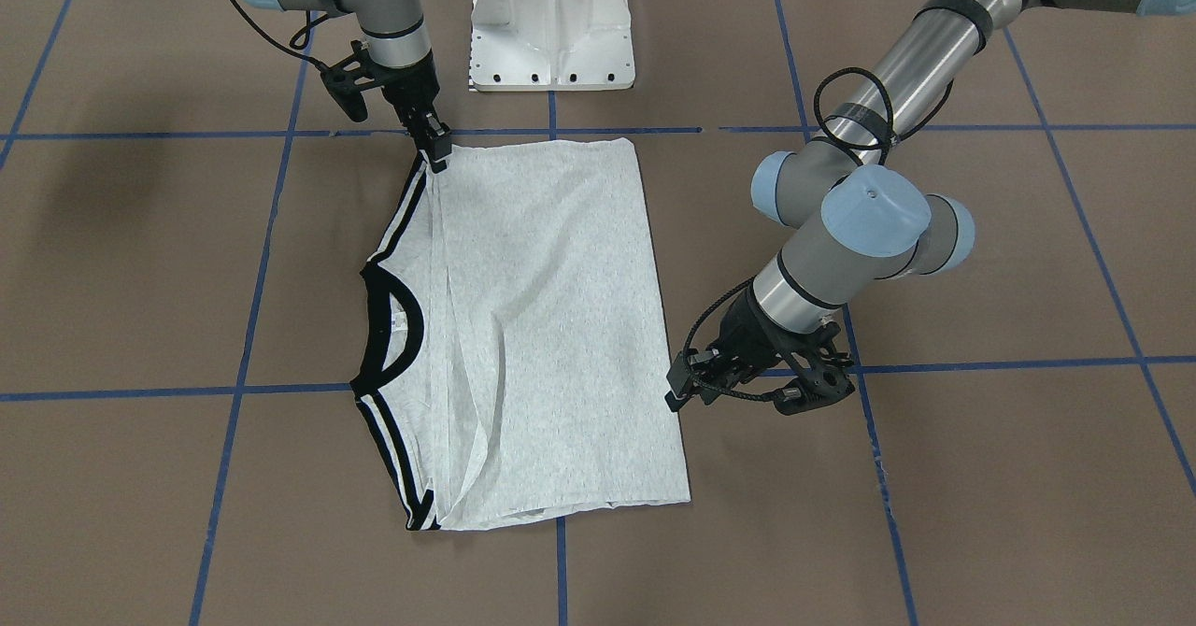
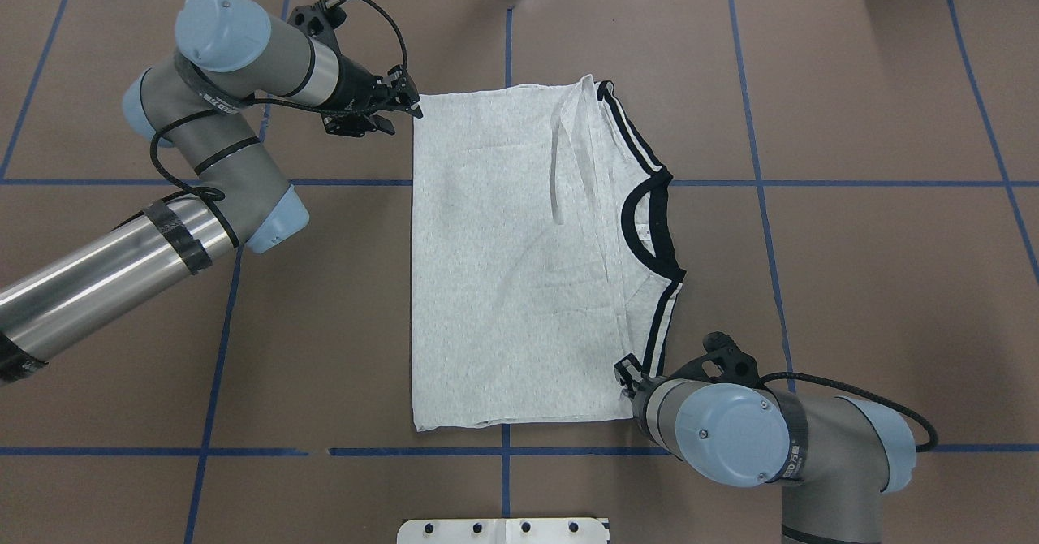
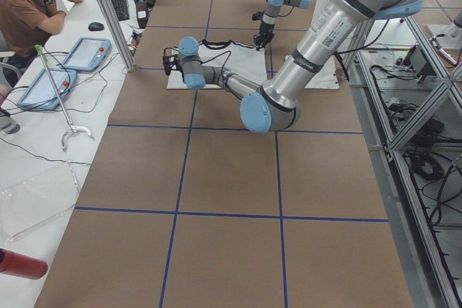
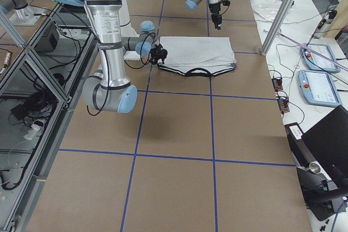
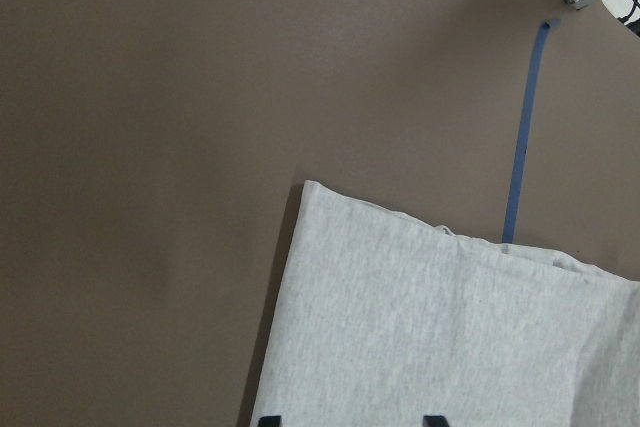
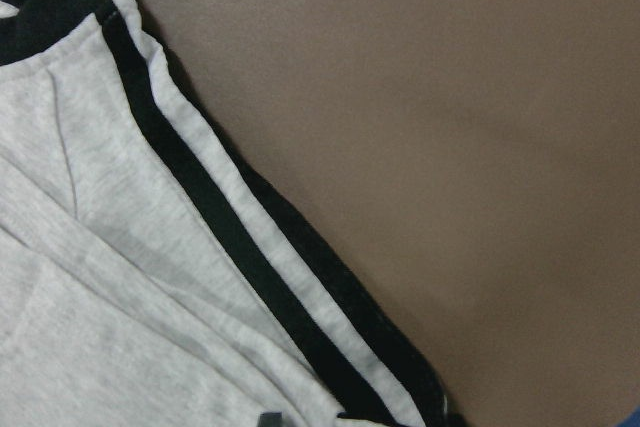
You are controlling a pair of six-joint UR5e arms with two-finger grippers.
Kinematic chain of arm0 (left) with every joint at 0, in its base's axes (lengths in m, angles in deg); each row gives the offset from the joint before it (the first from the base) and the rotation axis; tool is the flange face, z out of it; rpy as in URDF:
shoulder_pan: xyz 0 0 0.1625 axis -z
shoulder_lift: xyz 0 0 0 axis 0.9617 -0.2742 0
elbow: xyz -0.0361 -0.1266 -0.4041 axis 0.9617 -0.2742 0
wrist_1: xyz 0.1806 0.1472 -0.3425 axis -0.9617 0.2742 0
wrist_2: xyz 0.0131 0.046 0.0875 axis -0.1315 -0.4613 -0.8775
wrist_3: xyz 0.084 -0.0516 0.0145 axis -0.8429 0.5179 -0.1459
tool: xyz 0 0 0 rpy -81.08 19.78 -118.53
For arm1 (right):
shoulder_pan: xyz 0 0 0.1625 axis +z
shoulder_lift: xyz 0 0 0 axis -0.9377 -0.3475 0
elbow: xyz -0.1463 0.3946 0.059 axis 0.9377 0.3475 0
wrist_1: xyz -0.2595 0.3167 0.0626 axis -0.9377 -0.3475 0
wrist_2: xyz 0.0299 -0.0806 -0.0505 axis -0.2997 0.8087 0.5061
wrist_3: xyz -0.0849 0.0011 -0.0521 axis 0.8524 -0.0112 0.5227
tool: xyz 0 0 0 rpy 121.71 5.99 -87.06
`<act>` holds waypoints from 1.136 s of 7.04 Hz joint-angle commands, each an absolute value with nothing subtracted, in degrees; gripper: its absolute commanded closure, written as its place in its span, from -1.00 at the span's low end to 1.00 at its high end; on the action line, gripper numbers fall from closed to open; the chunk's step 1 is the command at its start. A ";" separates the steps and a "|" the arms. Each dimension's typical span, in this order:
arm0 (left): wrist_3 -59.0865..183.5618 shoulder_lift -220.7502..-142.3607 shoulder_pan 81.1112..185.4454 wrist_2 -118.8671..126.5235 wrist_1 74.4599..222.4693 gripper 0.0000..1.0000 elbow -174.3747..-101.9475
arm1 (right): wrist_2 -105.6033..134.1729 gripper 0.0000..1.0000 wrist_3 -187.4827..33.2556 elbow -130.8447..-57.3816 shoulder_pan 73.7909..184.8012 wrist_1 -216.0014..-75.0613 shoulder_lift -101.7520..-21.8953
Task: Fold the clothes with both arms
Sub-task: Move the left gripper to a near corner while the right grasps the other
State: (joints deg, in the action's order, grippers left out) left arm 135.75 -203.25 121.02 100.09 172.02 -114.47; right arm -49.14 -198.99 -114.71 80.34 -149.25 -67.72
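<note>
We see the light heather-grey cotton T-shirt [image 2: 503, 268] lying flat in the middle of the brown table [image 2: 852, 300]. It is folded into a long rectangle just in front of the white pedestal base [image 1: 551, 28]. Its black neckband [image 2: 649, 227] and black-and-white striped shoulder trim [image 6: 200, 207] face the table's right end, and its hem faces the left end.

The right arm's black two-finger gripper [image 1: 437, 154] is down at the shoulder corner nearest the robot's edge. From the one dark fingertip [image 6: 268, 418] we can see low in the wrist view, its jaws look parted over the trim.

The left arm's black gripper [image 1: 675, 391] hovers just beside the hem edge near the far corner. Its fingertips [image 5: 265, 420] are spread apart and hold nothing.

Blue tape lines [image 2: 759, 203] divide the table into squares.
</note>
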 commanded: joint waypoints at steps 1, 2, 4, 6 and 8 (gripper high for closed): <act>135.75 -202.22 121.02 100.07 172.02 -0.13 -115.04 | -48.13 1.00 -201.56 -115.11 80.39 -149.29 -67.69; 135.84 -202.13 121.02 100.07 171.93 -0.13 -115.65 | -48.21 1.00 -201.68 -116.07 80.56 -149.29 -67.52; 141.77 -195.93 118.49 99.63 169.48 -0.13 -126.84 | -48.12 1.00 -202.72 -118.97 80.65 -149.73 -68.30; 144.70 -188.97 111.22 93.43 156.81 -0.13 -143.78 | -48.73 1.00 -203.79 -119.85 79.86 -150.17 -68.39; 152.84 -183.44 100.07 86.22 147.97 -0.13 -156.30 | -48.83 1.00 -203.87 -121.17 79.16 -151.30 -68.48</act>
